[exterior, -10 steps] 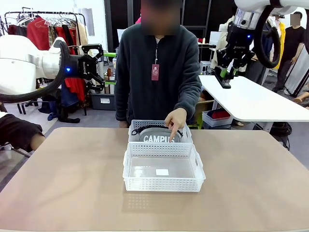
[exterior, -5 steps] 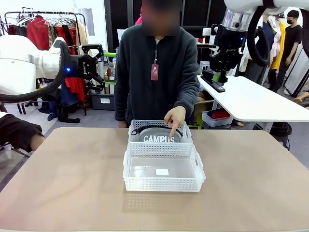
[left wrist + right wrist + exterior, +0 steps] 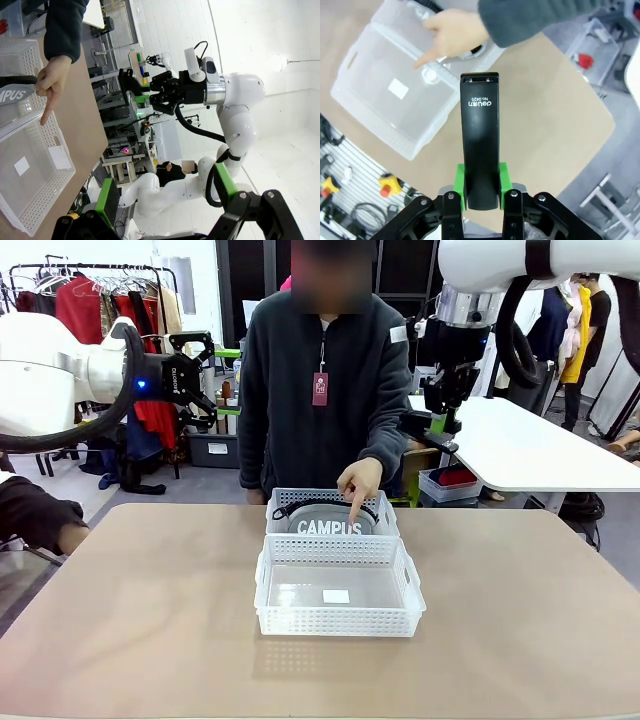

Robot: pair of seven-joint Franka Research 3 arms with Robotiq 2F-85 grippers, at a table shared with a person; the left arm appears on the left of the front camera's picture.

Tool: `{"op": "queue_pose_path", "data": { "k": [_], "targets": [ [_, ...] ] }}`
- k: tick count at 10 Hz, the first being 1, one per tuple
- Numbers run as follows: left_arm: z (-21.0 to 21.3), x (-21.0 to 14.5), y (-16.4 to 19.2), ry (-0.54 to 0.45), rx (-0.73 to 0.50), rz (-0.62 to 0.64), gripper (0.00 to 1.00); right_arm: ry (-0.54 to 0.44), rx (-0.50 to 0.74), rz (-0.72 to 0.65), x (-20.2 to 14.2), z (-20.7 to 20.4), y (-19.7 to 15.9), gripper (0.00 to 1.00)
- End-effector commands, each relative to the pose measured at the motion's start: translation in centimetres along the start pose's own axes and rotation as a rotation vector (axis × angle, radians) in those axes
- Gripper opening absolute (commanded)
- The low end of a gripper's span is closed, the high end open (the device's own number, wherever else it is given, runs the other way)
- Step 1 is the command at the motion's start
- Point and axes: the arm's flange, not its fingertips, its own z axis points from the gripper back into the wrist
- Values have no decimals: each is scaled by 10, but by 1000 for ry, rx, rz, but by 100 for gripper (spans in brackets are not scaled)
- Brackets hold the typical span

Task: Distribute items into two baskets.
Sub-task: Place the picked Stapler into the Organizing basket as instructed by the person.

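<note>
I see my right gripper [image 3: 481, 192] clamped on the small black stapler [image 3: 480, 145], high up to the right of the near translucent white lattice basket [image 3: 338, 624]; my left gripper [image 3: 205, 370] gapes empty.

This looks like a robotics lab set up in a workroom with clothing stock. A beige rectangular tabletop [image 3: 150, 620] fills the foreground, with white robot arms mounted at its near side. Beyond the table's far left corner stands a black metal garment rail [image 3: 95, 275] hung with red and beige clothes, above grey plastic storage bins [image 3: 212, 448] on the floor. Beyond the far right corner stands a long white worktable [image 3: 520, 450], with another person [image 3: 590, 340] standing past it.
</note>
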Motion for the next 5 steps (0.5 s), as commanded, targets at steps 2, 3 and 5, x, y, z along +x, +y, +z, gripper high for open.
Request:
{"op": "queue_pose_path", "data": {
  "k": [2,3,5],
  "targets": [
    [0,-2,-2,-8,-18,2,100,-25,-52,173,-14,-10,13,0],
    [0,-2,-2,-8,-18,2,100,-29,-44,184,-14,-11,14,0],
    [0,-2,-2,-8,-18,2,100,1,-5,140,-4,-9,14,0]
  ]
}}
